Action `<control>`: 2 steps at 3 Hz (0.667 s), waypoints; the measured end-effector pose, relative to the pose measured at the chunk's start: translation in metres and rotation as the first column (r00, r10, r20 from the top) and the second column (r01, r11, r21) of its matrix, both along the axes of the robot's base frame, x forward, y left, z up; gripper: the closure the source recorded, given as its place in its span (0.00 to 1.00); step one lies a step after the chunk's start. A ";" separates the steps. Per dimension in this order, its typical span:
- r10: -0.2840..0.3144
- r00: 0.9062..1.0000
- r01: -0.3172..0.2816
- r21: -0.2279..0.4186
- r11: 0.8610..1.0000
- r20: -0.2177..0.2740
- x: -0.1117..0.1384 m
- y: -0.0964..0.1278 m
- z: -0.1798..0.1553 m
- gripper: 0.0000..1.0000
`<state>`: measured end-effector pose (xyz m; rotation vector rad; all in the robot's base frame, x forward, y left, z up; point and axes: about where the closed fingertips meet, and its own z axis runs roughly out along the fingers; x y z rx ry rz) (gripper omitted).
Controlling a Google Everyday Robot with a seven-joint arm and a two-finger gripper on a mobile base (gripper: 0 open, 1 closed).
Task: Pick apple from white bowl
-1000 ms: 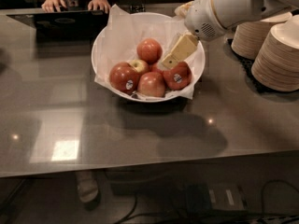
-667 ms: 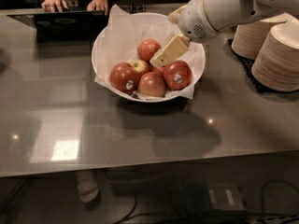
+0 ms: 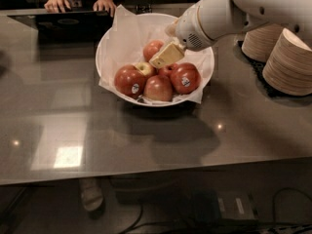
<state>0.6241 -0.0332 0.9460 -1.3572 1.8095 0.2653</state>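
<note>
The white bowl (image 3: 105, 48), lined with crinkled white paper, stands at the back middle of the grey table and holds several apples. The evenly red apple (image 3: 185, 76) with a pale oval sticker lies at the bowl's right front. A darker red stickered apple (image 3: 129, 80) lies at the left front, a small yellow-green apple (image 3: 145, 68) sits between them, and another red apple (image 3: 152, 48) lies at the back. My gripper (image 3: 165, 58) reaches in from the upper right and hangs over the bowl's middle, just above the apples and up-left of the evenly red apple. It holds nothing that I can see.
Stacks of beige paper plates (image 3: 290, 57) stand at the right edge, close beside my arm (image 3: 219, 16). A person's hands (image 3: 58, 3) rest on a dark laptop (image 3: 68, 21) at the far side. The table's front edge runs along the bottom.
My gripper has moved left and slightly down, from above the right side of the bowl to above its middle. The apples have not moved.
</note>
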 end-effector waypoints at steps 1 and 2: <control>-0.032 0.999 0.032 -0.011 0.999 0.009 0.005 0.003 -0.008 0.34; -0.078 0.996 0.079 -0.035 0.996 0.036 0.012 0.002 -0.018 0.33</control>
